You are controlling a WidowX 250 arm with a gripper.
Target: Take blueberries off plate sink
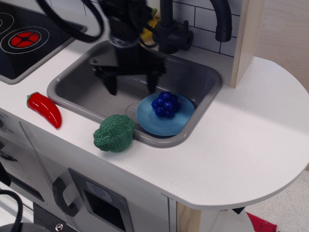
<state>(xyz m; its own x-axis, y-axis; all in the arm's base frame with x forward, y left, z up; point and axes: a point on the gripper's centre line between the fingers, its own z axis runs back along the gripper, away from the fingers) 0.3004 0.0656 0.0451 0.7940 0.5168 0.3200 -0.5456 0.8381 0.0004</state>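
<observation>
The dark blue blueberries (165, 104) sit on the light blue plate (164, 121), which leans at the right front corner of the grey sink (193, 77). My black gripper (131, 88) is open and empty, fingers pointing down over the sink's middle. Its right finger (151, 84) is just left of the blueberries, apart from them.
A green broccoli (114, 133) lies on the white counter at the sink's front rim. A red pepper (45, 109) lies to the left. A black stovetop with a red burner (24, 38) is at far left. A black faucet (174, 29) and a yellow pepper (150, 21) stand behind the sink.
</observation>
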